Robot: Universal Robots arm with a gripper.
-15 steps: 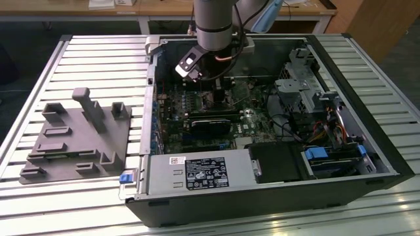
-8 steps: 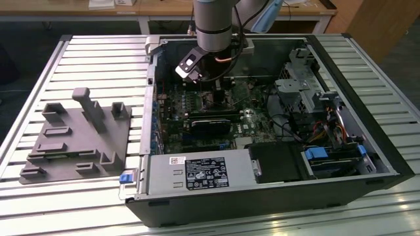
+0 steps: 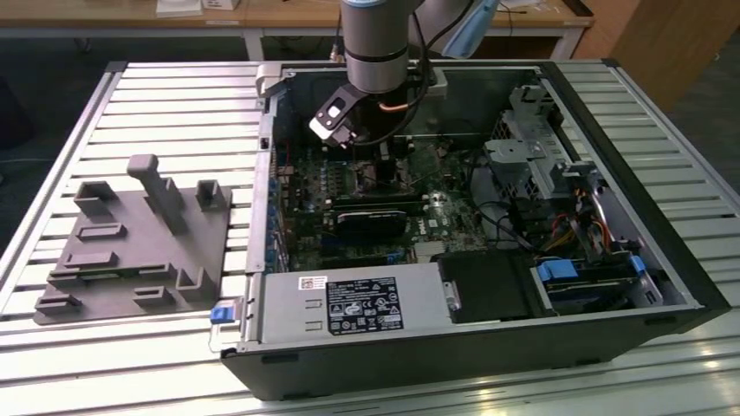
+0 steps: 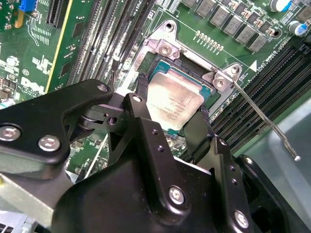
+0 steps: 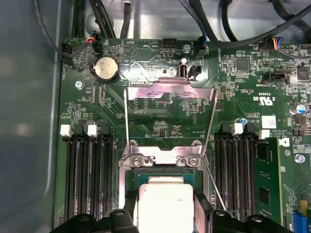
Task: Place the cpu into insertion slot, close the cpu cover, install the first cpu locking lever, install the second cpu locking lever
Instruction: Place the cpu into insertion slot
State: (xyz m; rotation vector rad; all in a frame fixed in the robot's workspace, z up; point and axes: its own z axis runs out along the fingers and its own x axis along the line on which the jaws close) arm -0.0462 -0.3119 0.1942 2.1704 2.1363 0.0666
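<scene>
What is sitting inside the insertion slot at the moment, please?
The cpu, silvery top up, gripped by the claw. It covers the insertion slot, so the contacts beneath, and whether it is fully seated, cannot be seen.

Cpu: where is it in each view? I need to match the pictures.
Exterior view: too small to pick out; look beneath the gripper, over the green board.
Second wrist view: the cpu, a silvery square, sits mid-picture between the fingers.
First wrist view: the same square, beside the cover's hinge.
Landmark: the cpu cover, raised open; its hinge borders the cpu in the first wrist view only.
</scene>
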